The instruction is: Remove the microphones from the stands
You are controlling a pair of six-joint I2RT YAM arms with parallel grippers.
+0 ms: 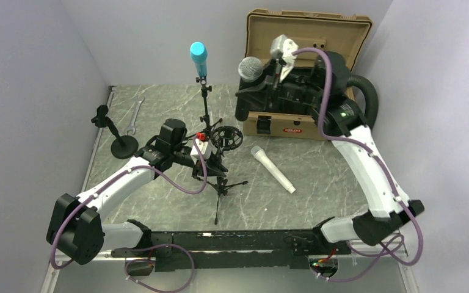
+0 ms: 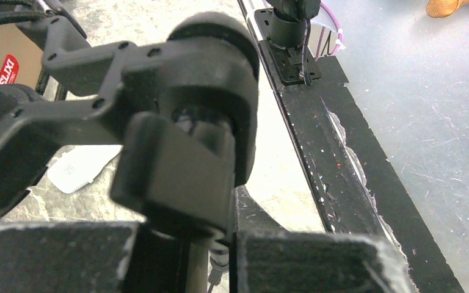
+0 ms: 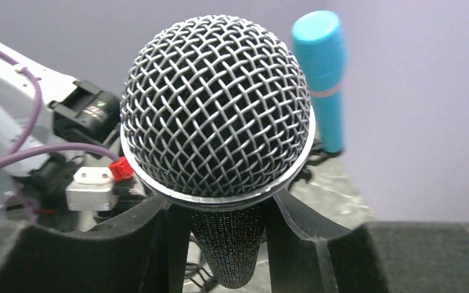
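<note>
While right fingers point(image 3: 67, 256) grip microphone point(image 3: 217, 110), blue microphone point(image 3: 323, 73) behind

A: What can't you make out?
B: My right wrist view cuts off the microphone point(image 3: 217, 116) handle at the bottom. On the left wrist, the stand clamp point(image 2: 183, 140) is blurred, and I can't tell if the left gripper point(image 2: 186, 262) grips

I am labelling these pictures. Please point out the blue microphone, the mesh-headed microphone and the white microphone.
blue microphone point(image 1: 198, 54): top view, its head.
mesh-headed microphone point(image 3: 217, 110): right wrist view, the mesh ball.
white microphone point(image 1: 273, 170): top view, middle of its body.
</note>
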